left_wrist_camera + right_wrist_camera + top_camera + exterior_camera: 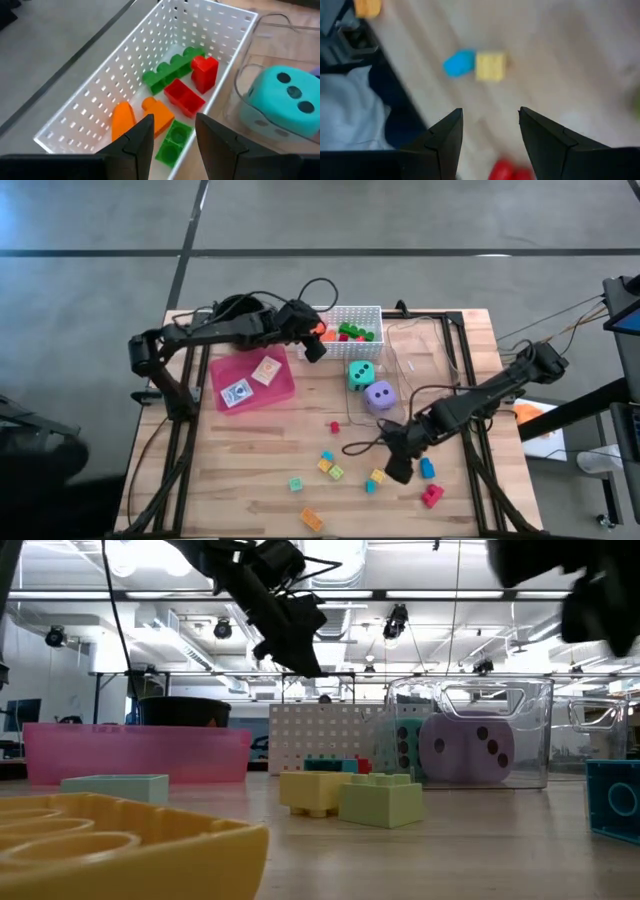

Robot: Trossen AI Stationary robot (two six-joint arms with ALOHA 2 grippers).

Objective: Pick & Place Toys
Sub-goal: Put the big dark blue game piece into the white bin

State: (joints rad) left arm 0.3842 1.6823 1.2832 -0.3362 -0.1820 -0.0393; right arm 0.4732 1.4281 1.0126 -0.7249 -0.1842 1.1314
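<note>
Jaws apart above basket (100, 100) blocks (175, 82)

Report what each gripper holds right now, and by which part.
Nothing is held. The left gripper hangs open over the white basket with nothing between its fingers, and the right gripper is open above bare table near loose blocks.

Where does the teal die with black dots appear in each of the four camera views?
High view: the teal die sits mid-table, beside the white basket.
Low view: centre right, behind the clear container's wall.
Left wrist view: at the right edge.
Right wrist view: not in it.
Shared landmark: the white basket.
</note>
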